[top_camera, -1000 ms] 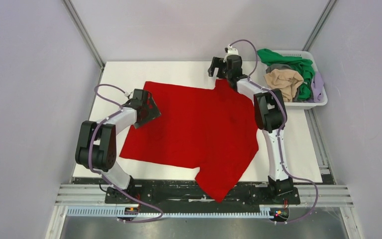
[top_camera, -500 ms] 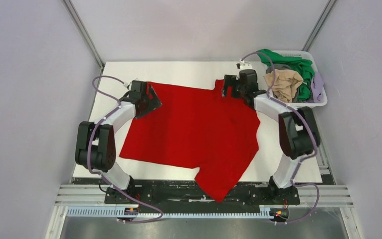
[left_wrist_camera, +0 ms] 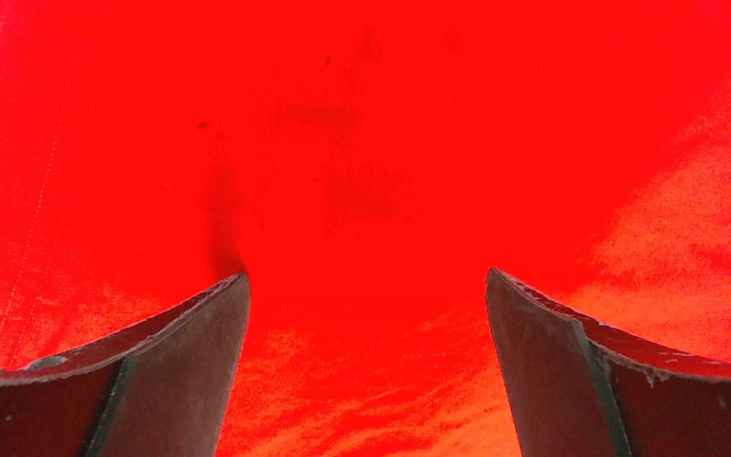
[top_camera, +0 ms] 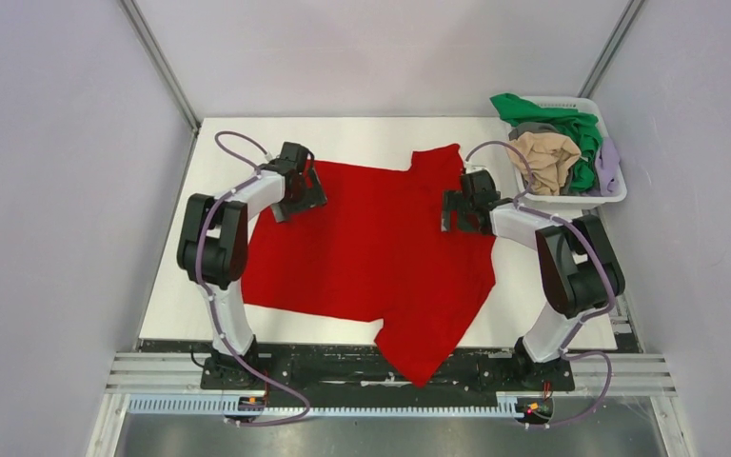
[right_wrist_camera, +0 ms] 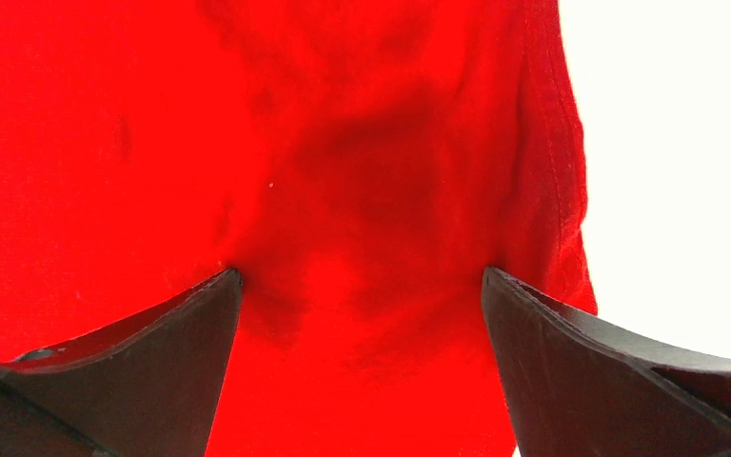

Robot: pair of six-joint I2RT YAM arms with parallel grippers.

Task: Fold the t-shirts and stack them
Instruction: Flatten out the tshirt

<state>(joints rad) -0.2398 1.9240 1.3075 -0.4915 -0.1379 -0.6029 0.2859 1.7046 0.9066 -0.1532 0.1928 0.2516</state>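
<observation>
On the white table [top_camera: 362, 133] lies one red shirt [top_camera: 381, 248], by far the biggest thing in view. It is spread open and mostly flat across the middle. One point of cloth juts toward the far edge, and another hangs over the near edge between the two arm bases.

Two arms reach in from the near side, one on each flank of the shirt.

At the far right corner stands one white basket [top_camera: 598, 200], well apart from the red shirt. Four more shirts are heaped in it, making five in all:
- a green shirt [top_camera: 576, 129], draped over the far rim
- a beige shirt [top_camera: 544, 154], bunched at the front left
- a grey shirt [top_camera: 531, 129], only a strip of it showing behind the beige
- a lavender shirt [top_camera: 608, 162], at the right end

The left gripper [top_camera: 306, 198] sits over the shirt's far left part, just inside its left hem. In the left wrist view the gripper [left_wrist_camera: 366, 281] has its two fingers spread wide, with only smooth red cloth [left_wrist_camera: 371, 143] between them and nothing pinched.

The right gripper [top_camera: 457, 214] sits over the shirt's right edge. In the right wrist view the gripper [right_wrist_camera: 362, 276] is likewise spread, over slightly rumpled cloth [right_wrist_camera: 343, 143] whose hem runs past the right finger onto bare table. Whether either pair of tips presses the cloth, I cannot tell.
</observation>
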